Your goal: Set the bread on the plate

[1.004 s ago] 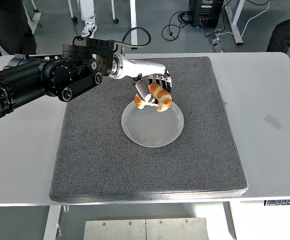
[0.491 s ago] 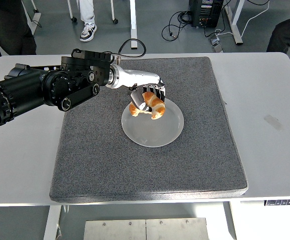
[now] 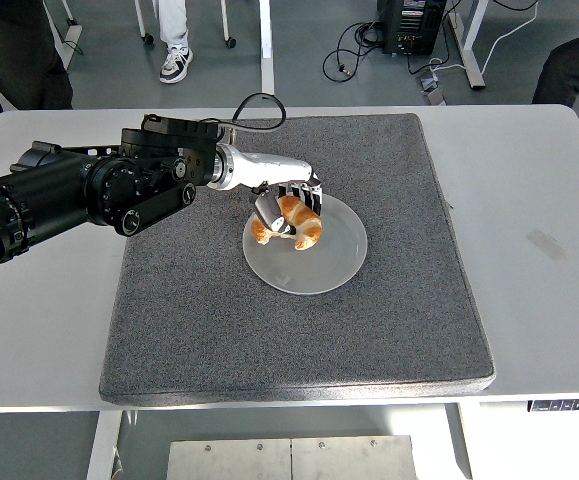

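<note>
A golden-brown croissant point(image 3: 296, 221) is held in my left hand point(image 3: 283, 208), whose fingers curl around it from above. It hangs low over the left part of a round grey plate point(image 3: 321, 268) that lies on the dark mat. Whether the croissant touches the plate I cannot tell. My left arm point(image 3: 89, 190) reaches in from the left edge across the mat's upper left corner. My right arm is out of view.
A dark grey mat point(image 3: 289, 320) covers the middle of the white table point(image 3: 539, 250). A faint smudge point(image 3: 549, 244) marks the table at the right. People's legs and desk frames show along the top, beyond the table.
My left hand has carried the croissant down and to the left, from above the plate's far rim to low over its left part. The arm has drawn back slightly.
</note>
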Available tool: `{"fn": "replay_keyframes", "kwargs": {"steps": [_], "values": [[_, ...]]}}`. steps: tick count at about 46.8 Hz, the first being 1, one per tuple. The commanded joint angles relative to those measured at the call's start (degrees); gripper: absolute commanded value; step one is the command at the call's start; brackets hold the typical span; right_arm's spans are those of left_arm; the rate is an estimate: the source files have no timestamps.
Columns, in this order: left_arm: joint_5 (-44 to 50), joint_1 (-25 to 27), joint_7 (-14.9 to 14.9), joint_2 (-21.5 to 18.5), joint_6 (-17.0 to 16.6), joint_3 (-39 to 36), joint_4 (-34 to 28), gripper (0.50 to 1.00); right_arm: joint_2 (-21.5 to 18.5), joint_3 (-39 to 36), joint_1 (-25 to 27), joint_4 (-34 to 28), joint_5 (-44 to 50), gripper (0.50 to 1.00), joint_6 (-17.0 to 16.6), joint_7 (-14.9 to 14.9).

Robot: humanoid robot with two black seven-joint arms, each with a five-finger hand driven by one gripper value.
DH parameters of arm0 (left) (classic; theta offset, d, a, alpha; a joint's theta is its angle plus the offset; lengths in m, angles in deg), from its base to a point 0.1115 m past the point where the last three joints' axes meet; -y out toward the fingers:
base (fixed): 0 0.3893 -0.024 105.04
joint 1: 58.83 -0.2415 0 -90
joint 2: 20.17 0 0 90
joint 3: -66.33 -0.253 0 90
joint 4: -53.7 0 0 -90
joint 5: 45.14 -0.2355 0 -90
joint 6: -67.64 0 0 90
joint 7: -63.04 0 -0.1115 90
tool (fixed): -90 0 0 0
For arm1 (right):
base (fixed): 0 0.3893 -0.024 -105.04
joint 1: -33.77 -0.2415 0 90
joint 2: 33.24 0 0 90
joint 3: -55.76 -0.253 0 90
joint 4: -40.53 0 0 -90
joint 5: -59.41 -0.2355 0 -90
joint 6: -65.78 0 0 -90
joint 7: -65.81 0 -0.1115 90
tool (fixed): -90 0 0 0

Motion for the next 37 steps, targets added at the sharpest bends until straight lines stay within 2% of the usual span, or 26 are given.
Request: {"fn": "replay_keyframes", "kwargs": {"steps": [1,22,24,25,30,37], "values": [[-0.01,-0.17,0.05,0.00,-0.78,-0.43,0.14,0.500,0.00,0.00,0.00,0.00,0.01,1.000,0.00,0.00],[0.78,-0.08,0.05,0.00,-1.05,0.27,0.14,0.500,0.00,0.00,0.00,0.00,0.01,1.000,0.00,0.00],[0.95,-0.08,0.05,0.00,-1.05,0.36,0.14,0.611,0.00,0.00,0.00,0.00,0.01,1.000,0.00,0.00],[0.96,-0.08,0.05,0.00,-1.05,0.36,0.14,0.649,0.00,0.00,0.09,0.00,0.01,1.000,0.00,0.00],[1.04,-0.17,0.05,0.00,-1.05,0.45,0.14,0.704,0.00,0.00,0.00,0.00,0.01,1.000,0.00,0.00],[1.04,-0.26,0.05,0.00,-1.05,0.98,0.14,0.737,0.00,0.00,0.00,0.00,0.01,1.000,0.00,0.00]]}}
